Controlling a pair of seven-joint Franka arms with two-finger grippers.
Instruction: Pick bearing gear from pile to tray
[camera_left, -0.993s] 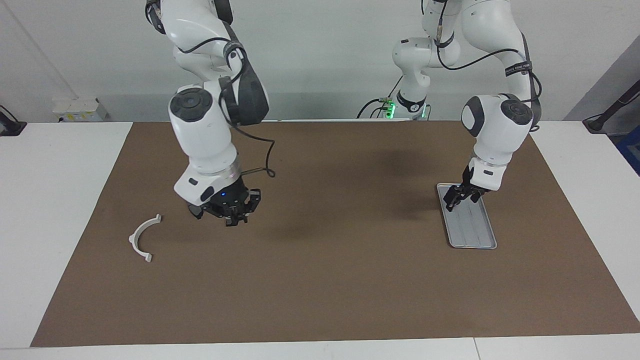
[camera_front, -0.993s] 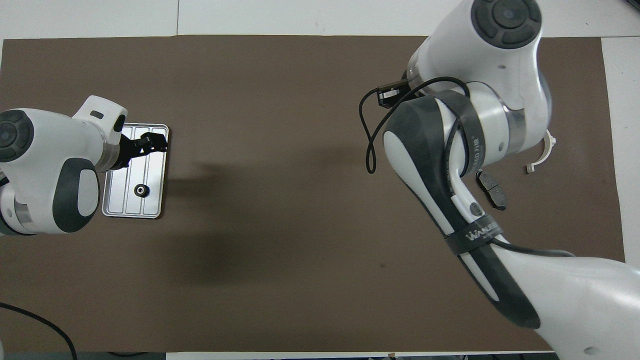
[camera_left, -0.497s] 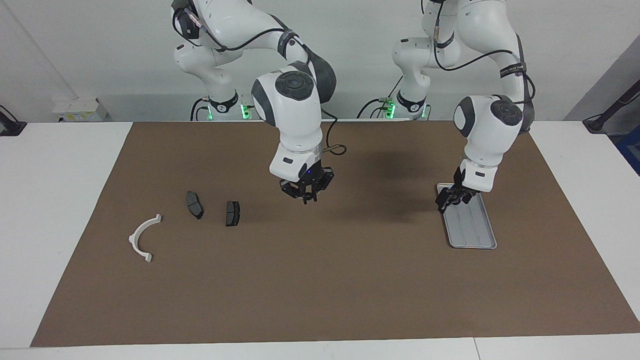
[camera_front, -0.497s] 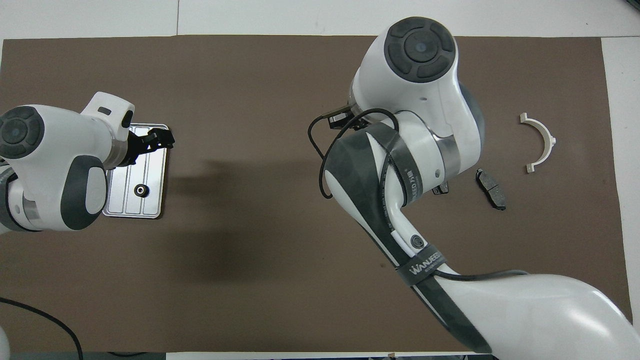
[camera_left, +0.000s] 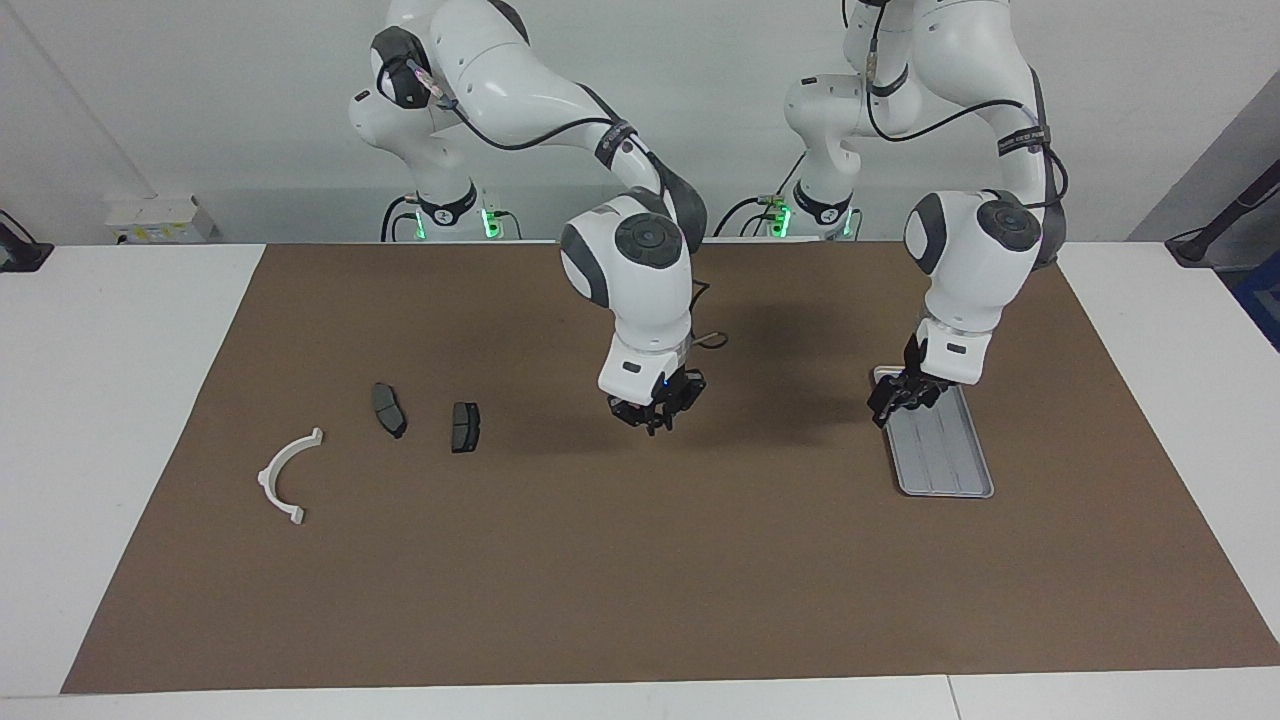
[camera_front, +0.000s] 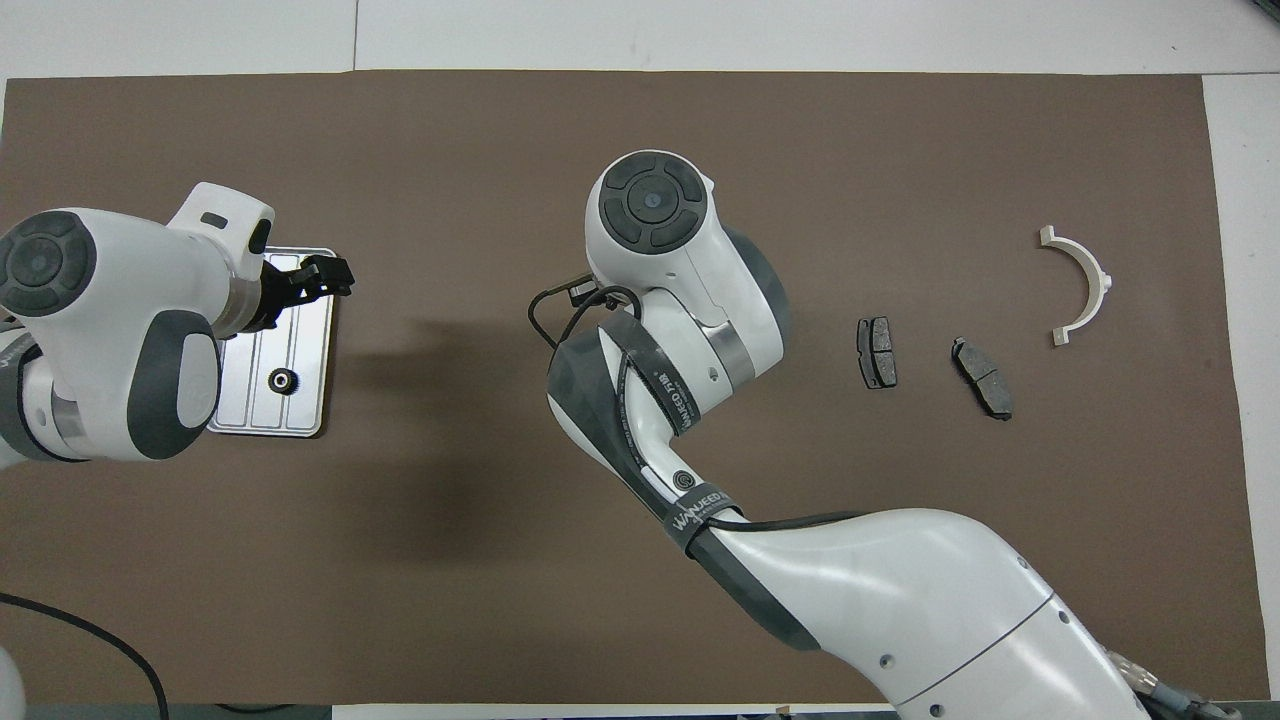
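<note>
The silver ribbed tray (camera_left: 950, 460) lies at the left arm's end of the mat (camera_left: 640, 560); in the overhead view the tray (camera_front: 305, 345) holds one small black gear (camera_front: 284, 380). My left gripper (camera_left: 893, 402) hangs open and empty over the tray's edge (camera_front: 322, 280). The pile lies at the right arm's end: a white half-ring bracket (camera_left: 285, 480) (camera_front: 1085, 290) and two dark brake pads (camera_left: 388, 410) (camera_left: 465, 426) (camera_front: 877, 352) (camera_front: 982, 376). My right gripper (camera_left: 655, 418) hovers over the mat's middle, between pile and tray. In the overhead view its own wrist hides it.
The brown mat covers most of the white table (camera_left: 120, 400). The right arm's forearm (camera_front: 850, 590) crosses the mat's near part in the overhead view.
My right gripper has swung from over the brake pads to the mat's middle, toward the tray, uncovering both pads. The left gripper has shifted slightly at the tray's edge.
</note>
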